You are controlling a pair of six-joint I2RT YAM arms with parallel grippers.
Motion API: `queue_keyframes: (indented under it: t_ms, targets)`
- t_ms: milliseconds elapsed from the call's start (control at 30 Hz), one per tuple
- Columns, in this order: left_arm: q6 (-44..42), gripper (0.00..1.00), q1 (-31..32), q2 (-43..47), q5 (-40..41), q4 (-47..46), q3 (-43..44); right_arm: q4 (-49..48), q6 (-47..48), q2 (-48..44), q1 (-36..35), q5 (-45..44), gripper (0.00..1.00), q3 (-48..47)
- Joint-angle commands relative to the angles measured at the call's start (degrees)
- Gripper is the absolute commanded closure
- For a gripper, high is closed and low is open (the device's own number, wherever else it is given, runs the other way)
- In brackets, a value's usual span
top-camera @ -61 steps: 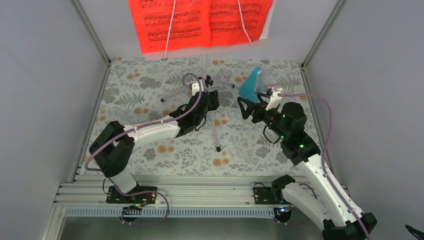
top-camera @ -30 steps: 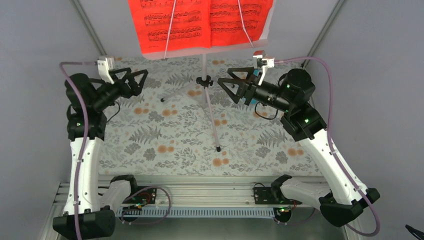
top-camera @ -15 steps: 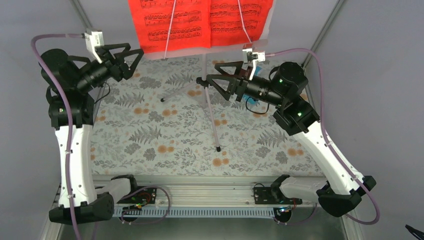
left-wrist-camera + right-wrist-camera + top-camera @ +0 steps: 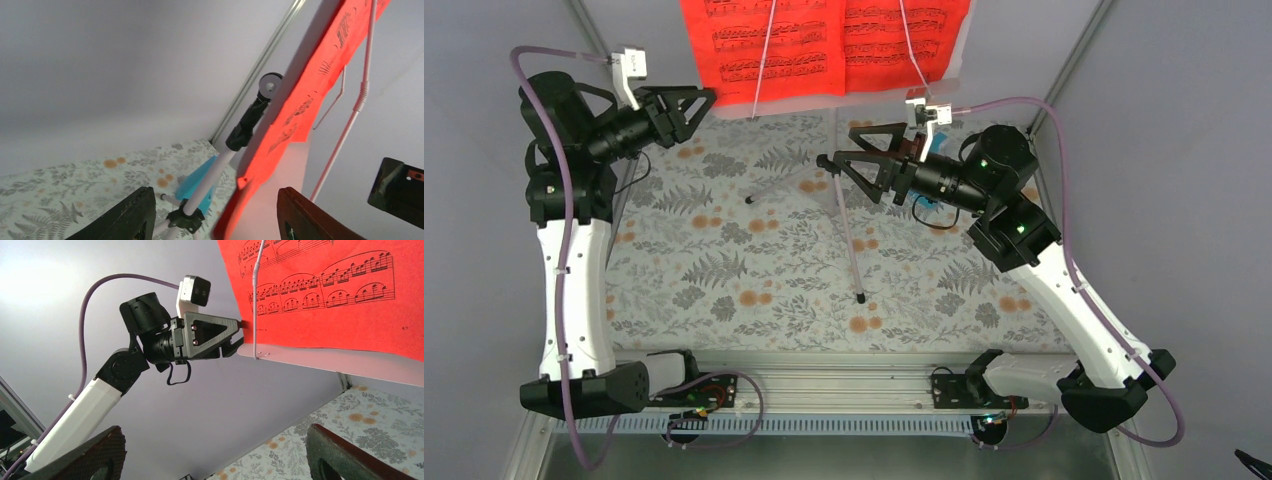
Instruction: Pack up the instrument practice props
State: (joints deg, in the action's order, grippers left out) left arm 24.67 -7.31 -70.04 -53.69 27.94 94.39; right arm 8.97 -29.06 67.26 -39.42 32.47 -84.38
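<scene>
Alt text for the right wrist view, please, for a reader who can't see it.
The left gripper is at the lower left corner of a red sheet of printed music on the pale music-stand desk, with a wire page holder crossing the sheet. The right gripper stands open at the bottom edge, with the floral table cover beyond.

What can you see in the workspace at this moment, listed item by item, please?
Mat: one, floral, beneath everything.
Stand: one, silver, far middle of the mat.
Sheets: two, red, side by side on the stand's desk.
Metronome: one, turquoise, on the mat, right of the stand.
Arms: two, white and black, raised at either side.
Left tool: one, black, open, at the left sheet's edge.
Right tool: one, black, open, facing the stand.
</scene>
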Motion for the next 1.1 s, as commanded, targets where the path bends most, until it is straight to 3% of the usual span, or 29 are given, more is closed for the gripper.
queue_keyframes:
  t_ms: [0,200,1067]
  targets:
    - [-0.8,0.41,2.4,-0.2,-1.4,1.4,1.9,-1.6,-0.2,0.2,-0.7,0.4,0.15,0.6]
    - [-2.9,0.53,4.8,-1.1,1.5,4.1,5.6,-1.6,-0.2,0.1,-0.8,0.5,0.15,1.2]
    - [-1.3,0.54,6.4,2.7,0.0,1.6,4.4,-1.4,-0.3,-0.4,-1.4,0.0,0.15,3.7]
